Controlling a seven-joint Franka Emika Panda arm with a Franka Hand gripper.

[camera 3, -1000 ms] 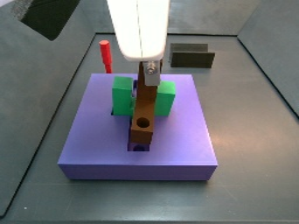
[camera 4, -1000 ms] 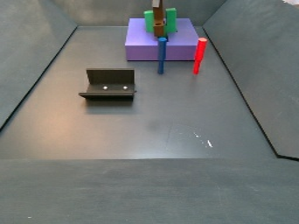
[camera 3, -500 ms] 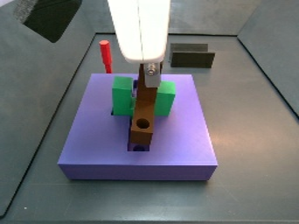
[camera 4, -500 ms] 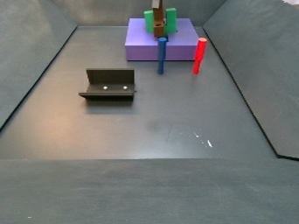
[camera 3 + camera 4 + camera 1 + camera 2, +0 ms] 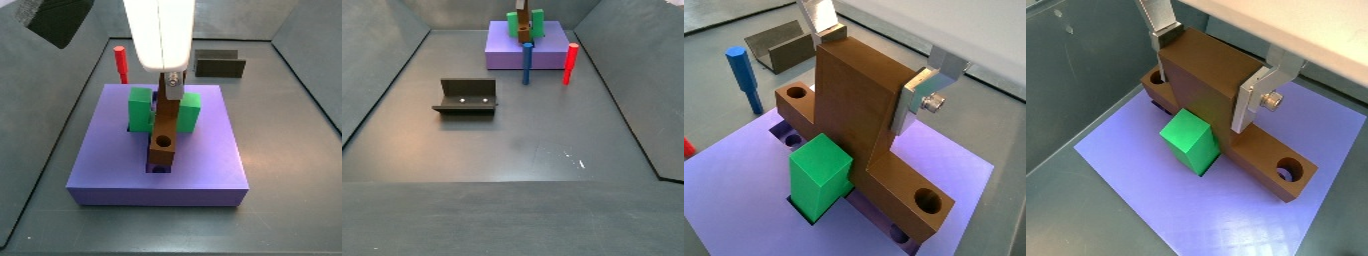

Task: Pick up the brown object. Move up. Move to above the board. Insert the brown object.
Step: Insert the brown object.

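Gripper: the gripper (image 5: 885, 62) is hanging over the board (image 5: 214, 170), its silver fingers (image 5: 1256, 96) pinching the upright stem of the brown object (image 5: 1207, 88) from two opposite faces; a flat-sided grip like this is probably keeping the piece from twisting as it goes down.

Brown object: it is being held on end just above the long central groove (image 5: 794, 142) of the board, with the crosspiece (image 5: 1273, 165) and its round holes hanging low over the lavender surface; in a side view (image 5: 164, 130) it is upright over the middle of the slab.

Green block: the green block (image 5: 820, 178) is sitting on the board, touching the brown object, and in a side view its two arms (image 5: 140, 110) are flanking the stem, so it appears to be acting as a guide.

Stage: judging by the crosspiece still being above its groove, insertion is not yet done.

Surroundings: a blue peg (image 5: 740, 75) and a red peg (image 5: 571, 62) are standing beside the board, and the fixture (image 5: 465, 96) is standing well apart on the floor.
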